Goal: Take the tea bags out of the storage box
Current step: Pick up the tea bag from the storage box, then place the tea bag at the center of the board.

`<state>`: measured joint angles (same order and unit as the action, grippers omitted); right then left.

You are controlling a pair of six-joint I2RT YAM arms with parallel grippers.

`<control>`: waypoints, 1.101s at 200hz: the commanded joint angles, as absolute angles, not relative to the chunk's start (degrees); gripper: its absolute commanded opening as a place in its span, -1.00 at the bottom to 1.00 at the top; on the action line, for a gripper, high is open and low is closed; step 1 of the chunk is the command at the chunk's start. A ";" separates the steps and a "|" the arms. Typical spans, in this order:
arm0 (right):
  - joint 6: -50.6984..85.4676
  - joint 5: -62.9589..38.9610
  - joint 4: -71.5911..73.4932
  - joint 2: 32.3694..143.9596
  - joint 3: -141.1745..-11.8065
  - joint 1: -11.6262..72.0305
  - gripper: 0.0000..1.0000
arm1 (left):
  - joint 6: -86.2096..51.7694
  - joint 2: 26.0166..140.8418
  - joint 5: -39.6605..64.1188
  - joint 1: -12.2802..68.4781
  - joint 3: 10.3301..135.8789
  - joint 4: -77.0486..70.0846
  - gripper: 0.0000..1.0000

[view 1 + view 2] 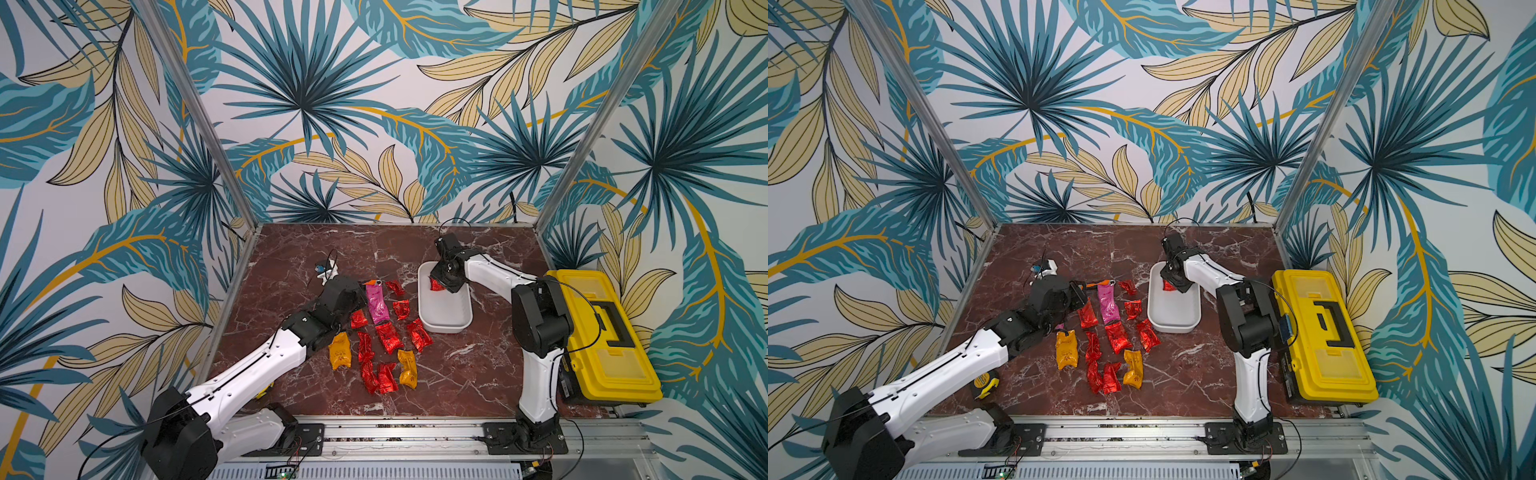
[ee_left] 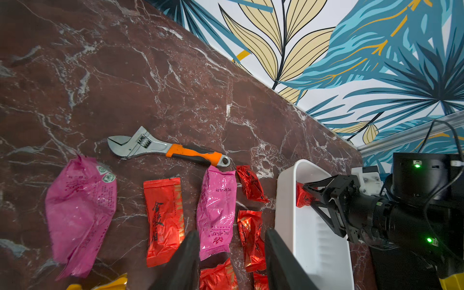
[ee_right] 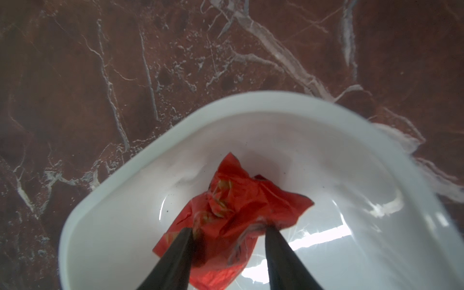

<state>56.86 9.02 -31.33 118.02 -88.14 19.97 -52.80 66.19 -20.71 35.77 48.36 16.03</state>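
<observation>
Tea bag (image 3: 226,213) inside storage box (image 3: 251,103), right jaws closing on it.

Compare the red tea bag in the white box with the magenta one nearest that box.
The red tea bag sits in the storage box, not yet held by the right pincer; the magenta tea bag lies free on the table. The red tea bag is short and crumpled; the magenta tea bag is longer and flatter. Both are shiny foil.

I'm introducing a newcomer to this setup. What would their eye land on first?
Bright foil tea bags lie spread across the middle of the marble table. The right gripper is closing on one red tea bag inside the white storage box; a yellow toolbox sits at the table's right edge.
</observation>
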 commanded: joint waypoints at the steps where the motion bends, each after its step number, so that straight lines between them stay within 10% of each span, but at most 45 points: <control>1: 57.51 9.52 -31.41 119.32 -88.66 20.21 -0.18 | -52.77 64.45 -22.37 35.12 47.02 18.36 -0.04; 75: 53.48 6.67 -29.71 111.44 -83.37 20.21 -0.78 | -52.65 63.74 -21.42 32.25 46.34 18.54 -0.03; 140: 38.75 2.99 -31.51 102.25 -82.51 26.78 -0.80 | -53.42 60.11 -18.08 26.68 43.39 18.28 -0.03; 220: 22.92 11.24 -45.65 120.78 -107.31 34.70 -0.79 | -54.93 56.54 -14.51 22.61 40.46 19.85 -0.03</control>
<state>28.32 6.66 -38.96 115.85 -103.15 34.94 -54.68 57.78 -15.55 23.24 41.85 18.41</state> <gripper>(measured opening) 0.106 0.487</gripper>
